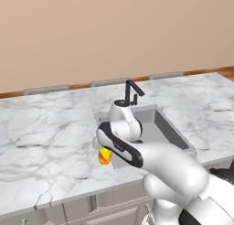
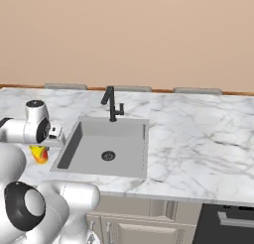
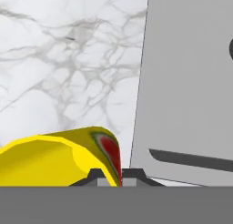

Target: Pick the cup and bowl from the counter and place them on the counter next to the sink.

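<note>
Item 1, cup (image 1: pixel 104 156): small, yellow, tapered, with a red-orange patch on its side. I have it low over the white marble surface (image 1: pixel 50 128), just beside the left rim of the sink (image 2: pixel 106 149), between that rim and the front edge. In the hand view its wall (image 3: pixel 59 157) runs between the two dark tips, so I read the grip as taken on the rim wall, not around the whole body. That suits a thin-walled cup and leaves the base free to set down flat. Whether the base already touches the marble I cannot tell.

Item 2, fingers (image 3: pixel 114 176): narrow, pinched on the cup wall. The hand (image 2: pixel 47 134) sits above the cup, partly hiding it in both base views.

Item 3, sink: grey recessed basin, round dark drain (image 2: pixel 108 155), short black faucet (image 1: pixel 131 92) at the back edge. I keep the cup over marble outside the basin, since the task wants it beside the sink, not in it.

Item 4, bowl: not located; I judge that half of the job not yet done.

Judgement: cup at or near its drop spot; release looks to be what comes next.
</note>
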Available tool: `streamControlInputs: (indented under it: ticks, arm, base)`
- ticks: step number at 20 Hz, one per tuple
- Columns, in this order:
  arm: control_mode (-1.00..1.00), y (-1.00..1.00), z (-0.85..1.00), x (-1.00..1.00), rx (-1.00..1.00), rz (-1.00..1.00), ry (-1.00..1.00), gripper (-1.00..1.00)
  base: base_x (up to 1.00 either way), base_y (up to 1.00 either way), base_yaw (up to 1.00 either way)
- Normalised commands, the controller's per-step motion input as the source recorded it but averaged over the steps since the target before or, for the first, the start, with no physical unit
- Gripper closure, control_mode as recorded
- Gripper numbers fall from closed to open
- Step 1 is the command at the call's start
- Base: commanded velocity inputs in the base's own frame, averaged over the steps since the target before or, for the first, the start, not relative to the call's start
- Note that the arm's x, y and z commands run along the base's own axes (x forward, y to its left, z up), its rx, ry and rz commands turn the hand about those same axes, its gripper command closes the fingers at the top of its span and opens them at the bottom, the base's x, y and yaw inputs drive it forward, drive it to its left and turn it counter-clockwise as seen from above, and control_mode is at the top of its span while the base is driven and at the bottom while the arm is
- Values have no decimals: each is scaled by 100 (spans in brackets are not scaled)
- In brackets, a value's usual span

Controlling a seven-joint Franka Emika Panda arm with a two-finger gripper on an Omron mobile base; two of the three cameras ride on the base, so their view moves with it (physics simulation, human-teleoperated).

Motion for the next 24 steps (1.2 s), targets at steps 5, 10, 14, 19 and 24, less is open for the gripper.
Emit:
streamControlInputs:
  ticks: [5, 10, 14, 19, 24]
  arm:
    - [-100, 3, -31, 13, 0, 0, 7, 100]
    - [-100, 0, -41, 7, 0, 0, 5, 100]
    - [-100, 9, -16, 0, 0, 0, 1, 100]
    - [-100, 0, 0, 0, 0, 0, 0, 100]
    - [-100, 0, 0, 0, 0, 0, 0, -100]
  base:
    - [0, 0, 0]
    - [0, 0, 0]
    - [0, 0, 0]
    - [0, 0, 0]
    - [0, 0, 0]
